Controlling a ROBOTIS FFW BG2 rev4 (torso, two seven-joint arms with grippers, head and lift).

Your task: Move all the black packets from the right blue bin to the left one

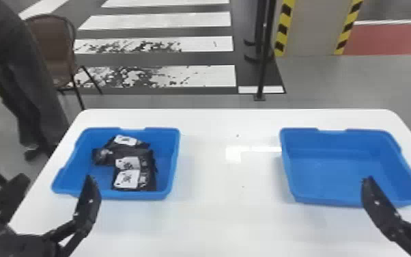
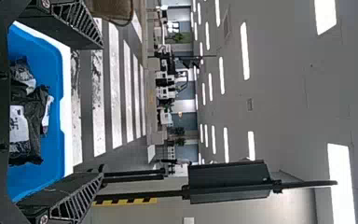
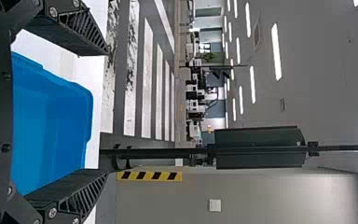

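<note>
Several black packets [image 1: 135, 164] with white labels lie heaped in the left blue bin [image 1: 172, 164]; the packets [image 2: 30, 112] also show in the left wrist view inside that bin [image 2: 51, 163]. The right blue bin [image 1: 331, 171] holds nothing visible, and its blue floor [image 3: 42, 126] is bare in the right wrist view. My left gripper [image 1: 56, 181] is at the left bin's near left corner, open and holding nothing; its fingers spread wide in its wrist view [image 2: 100, 109]. My right gripper [image 1: 397, 177] stands open and without a load by the right bin's near side, likewise in its wrist view [image 3: 107, 112].
Both bins stand on a white table [image 1: 228, 212], with a wide strip of tabletop between them. Beyond its far edge are a brown chair [image 1: 49, 48], a black post [image 1: 264, 61] and a column [image 1: 312, 30] with yellow and black stripes.
</note>
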